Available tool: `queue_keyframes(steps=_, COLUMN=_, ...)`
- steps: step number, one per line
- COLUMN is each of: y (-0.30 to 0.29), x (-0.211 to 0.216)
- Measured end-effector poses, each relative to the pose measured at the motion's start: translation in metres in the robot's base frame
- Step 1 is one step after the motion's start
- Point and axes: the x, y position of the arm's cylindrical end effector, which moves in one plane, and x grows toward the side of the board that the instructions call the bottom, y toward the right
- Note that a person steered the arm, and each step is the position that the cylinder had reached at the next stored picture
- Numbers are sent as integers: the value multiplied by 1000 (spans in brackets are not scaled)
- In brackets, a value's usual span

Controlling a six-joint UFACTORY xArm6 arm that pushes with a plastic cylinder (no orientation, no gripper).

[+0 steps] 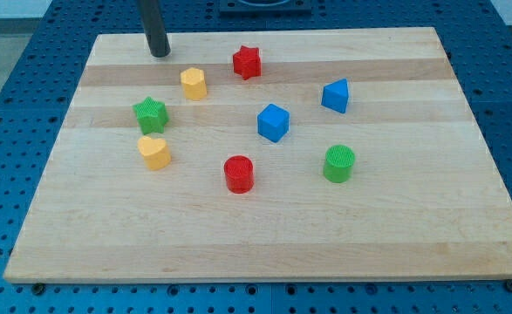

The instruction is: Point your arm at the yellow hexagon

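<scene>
The yellow hexagon [194, 84] stands on the wooden board [395, 227], upper left of centre. My tip [160, 54] rests on the board near its top edge, up and to the left of the yellow hexagon, a short gap apart from it. A second yellow block, heart-shaped [154, 152], sits lower on the left.
A red star [248, 62] lies right of the yellow hexagon. A green star [151, 113] sits below-left of it. A blue cube [273, 122], a blue triangular block [336, 96], a red cylinder [238, 174] and a green cylinder [338, 163] lie across the middle and right.
</scene>
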Motion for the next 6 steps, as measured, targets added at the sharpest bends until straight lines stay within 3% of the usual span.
queue_keyframes(steps=2, y=55, x=-12)
queue_keyframes(steps=4, y=72, x=-17)
queue_keyframes(steps=6, y=58, x=48)
